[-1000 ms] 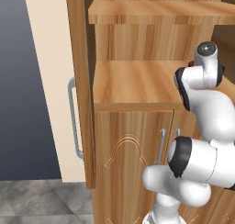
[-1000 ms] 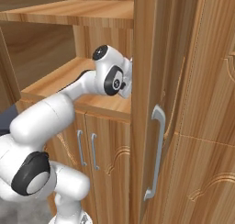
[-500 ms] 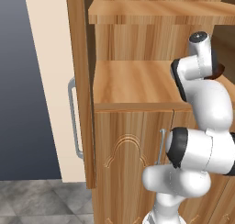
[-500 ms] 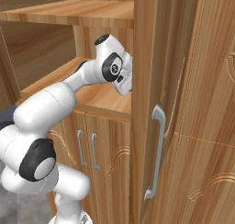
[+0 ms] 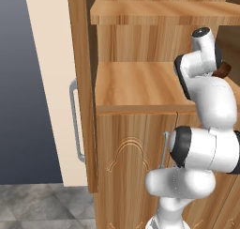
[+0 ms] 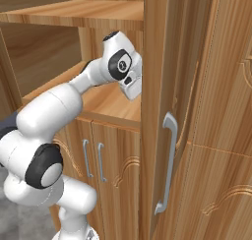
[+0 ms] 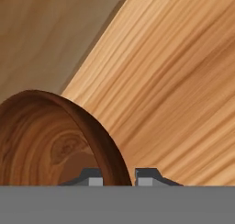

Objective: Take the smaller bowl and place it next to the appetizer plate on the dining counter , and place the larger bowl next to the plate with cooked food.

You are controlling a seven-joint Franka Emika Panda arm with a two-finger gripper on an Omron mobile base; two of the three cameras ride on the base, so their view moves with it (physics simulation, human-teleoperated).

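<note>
The smaller bowl [image 7: 46, 140], glossy reddish-brown with a dark wood-grained inside, fills the lower left of the hand view. Its rim runs between my two fingertips. My gripper [image 7: 120, 177] is shut on that rim, one finger inside the bowl and one outside. In the left base view a sliver of the smaller bowl [image 5: 223, 71] peeks out behind my wrist, just above the wooden cabinet shelf [image 5: 136, 87]. My hand [image 6: 130, 84] reaches into the cabinet behind the door edge. The larger bowl, both plates and the dining counter are out of view.
An upper shelf [image 5: 159, 10] sits close above my wrist. The open cabinet door [image 5: 82, 82] with its metal handle [image 5: 75, 120] stands to the left. A second tall door [image 6: 157, 86] with a handle [image 6: 167, 160] stands to the right. Closed lower doors [image 6: 98, 160] sit below the shelf.
The jaws have closed from wide open onto the bowl's rim. My wrist has shifted a little up and to the left, and the bowl's edge now shows beside it.
</note>
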